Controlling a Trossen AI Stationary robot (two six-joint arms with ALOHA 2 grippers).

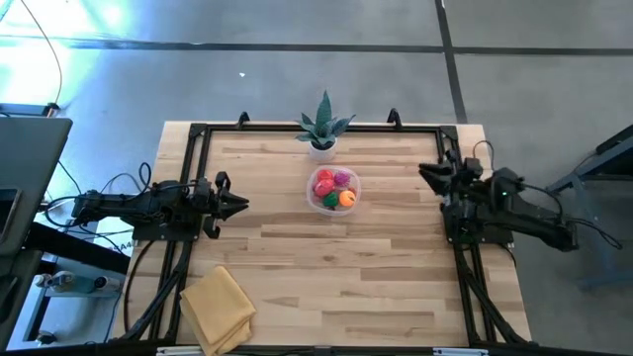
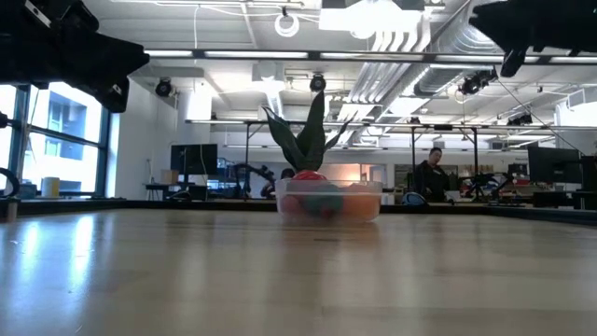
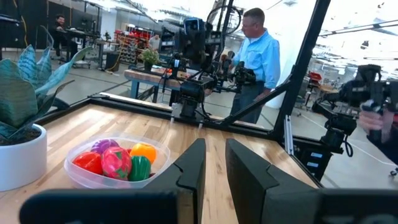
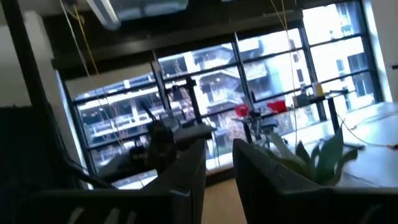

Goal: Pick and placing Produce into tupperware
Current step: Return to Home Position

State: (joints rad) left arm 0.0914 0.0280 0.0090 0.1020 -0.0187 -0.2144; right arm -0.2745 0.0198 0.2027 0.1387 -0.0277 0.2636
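Wooden table (image 1: 376, 257), black rail along its edges. Left arm lies over the left edge at mid-length, reaching inward; left gripper (image 1: 240, 204) points toward the centre, well apart from the tupperware, fingers (image 3: 189, 171) drawn almost together with only a slit between them, nothing held. Right arm sits over the right edge, reaching inward; right gripper (image 1: 427, 174) is raised off the surface, fingers (image 4: 186, 171) likewise close together, nothing held. Beyond the table, in the left wrist view, a person (image 3: 258, 59) in a light blue shirt stands at another rig. Folded yellow cloth (image 1: 218, 307) lies at the near left corner, well apart from everything else. Potted plant (image 1: 323, 129), white pot, stands at the middle of the far edge. Tupperware (image 1: 333, 211), clear and round, sits just in front of the plant, slightly toward the right edge; whether they touch cannot be told. Produce is inside it, heaped: red piece (image 1: 323, 183), purple piece (image 1: 343, 179), orange piece (image 1: 347, 199), green piece (image 1: 329, 200). The left wrist view adds a pink-red piece (image 3: 116, 162) in the middle of the heap.
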